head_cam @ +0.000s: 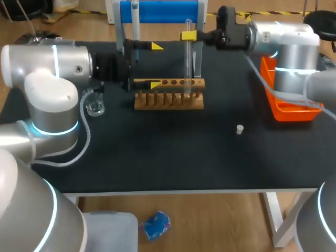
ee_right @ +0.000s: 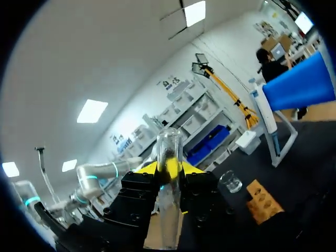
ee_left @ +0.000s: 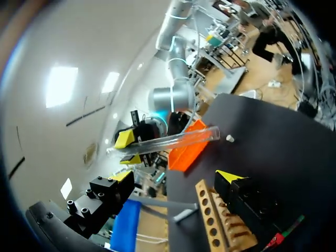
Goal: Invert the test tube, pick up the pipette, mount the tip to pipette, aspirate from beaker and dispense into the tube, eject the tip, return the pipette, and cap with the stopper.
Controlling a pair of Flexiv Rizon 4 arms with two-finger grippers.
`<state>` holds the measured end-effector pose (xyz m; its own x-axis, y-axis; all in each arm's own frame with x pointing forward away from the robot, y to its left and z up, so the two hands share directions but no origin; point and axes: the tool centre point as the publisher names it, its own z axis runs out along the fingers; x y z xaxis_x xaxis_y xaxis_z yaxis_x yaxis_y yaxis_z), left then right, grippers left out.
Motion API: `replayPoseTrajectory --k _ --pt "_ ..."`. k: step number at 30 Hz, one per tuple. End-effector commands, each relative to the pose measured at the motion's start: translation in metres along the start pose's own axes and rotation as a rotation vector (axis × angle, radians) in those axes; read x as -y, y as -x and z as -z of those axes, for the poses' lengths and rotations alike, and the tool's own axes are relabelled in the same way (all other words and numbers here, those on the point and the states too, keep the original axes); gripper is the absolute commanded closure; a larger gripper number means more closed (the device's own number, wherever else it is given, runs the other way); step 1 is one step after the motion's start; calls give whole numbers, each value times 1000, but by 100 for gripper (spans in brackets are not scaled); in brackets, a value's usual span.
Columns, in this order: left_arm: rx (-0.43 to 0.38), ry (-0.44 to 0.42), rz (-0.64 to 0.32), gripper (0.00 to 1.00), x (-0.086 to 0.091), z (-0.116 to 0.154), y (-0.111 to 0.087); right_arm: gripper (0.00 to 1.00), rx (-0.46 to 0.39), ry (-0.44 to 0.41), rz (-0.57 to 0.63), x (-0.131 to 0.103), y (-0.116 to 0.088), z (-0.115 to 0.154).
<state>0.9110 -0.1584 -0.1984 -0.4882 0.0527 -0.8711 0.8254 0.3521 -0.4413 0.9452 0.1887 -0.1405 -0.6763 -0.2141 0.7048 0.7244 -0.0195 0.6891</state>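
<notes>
The bench (head_cam: 157,157) is matt black. The test tube (head_cam: 188,58) and the beaker (head_cam: 95,106) are clear. The rack (head_cam: 168,101) is light brown wood with dark holes. The tray (head_cam: 287,111) is bright orange, the stand (head_cam: 160,11) blue, the stopper (head_cam: 239,129) off-white. The left gripper (head_cam: 155,65) and right gripper (head_cam: 189,35) are black with yellow tips. The left arm (head_cam: 47,79) and right arm (head_cam: 286,42) are silver-grey with glowing cyan rings.

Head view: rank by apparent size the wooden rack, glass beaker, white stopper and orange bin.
1. orange bin and wooden rack: look alike, and the bin is partly hidden
2. glass beaker
3. white stopper
</notes>
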Motion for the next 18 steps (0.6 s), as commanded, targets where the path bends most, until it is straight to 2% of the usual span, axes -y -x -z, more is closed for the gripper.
replayPoseTrajectory --k 1,8,9,10,11,12,13,15,18 --pt "141 -163 -528 0 -5 3 -4 100 155 100 -304 5 -10 -2" --pt "141 -163 -528 0 -5 3 -4 100 155 100 -304 5 -10 -2" --pt "260 -197 -551 0 0 0 0 100 182 103 -342 5 -6 0" --pt "314 -197 -639 0 2 -2 2 100 189 116 -394 5 -3 2" --pt "252 -220 -771 0 4 -2 2 100 189 120 -443 7 -2 2" --pt "245 -233 -831 0 5 -2 2 100 215 118 -494 8 -2 2" --pt "270 -234 -880 0 6 -2 1 100 236 102 -516 9 -2 1" --pt "255 -234 -958 0 8 -1 2 100 259 95 -556 11 -1 3" --pt "226 -208 -1002 0 6 2 3 100 258 102 -554 12 0 4"
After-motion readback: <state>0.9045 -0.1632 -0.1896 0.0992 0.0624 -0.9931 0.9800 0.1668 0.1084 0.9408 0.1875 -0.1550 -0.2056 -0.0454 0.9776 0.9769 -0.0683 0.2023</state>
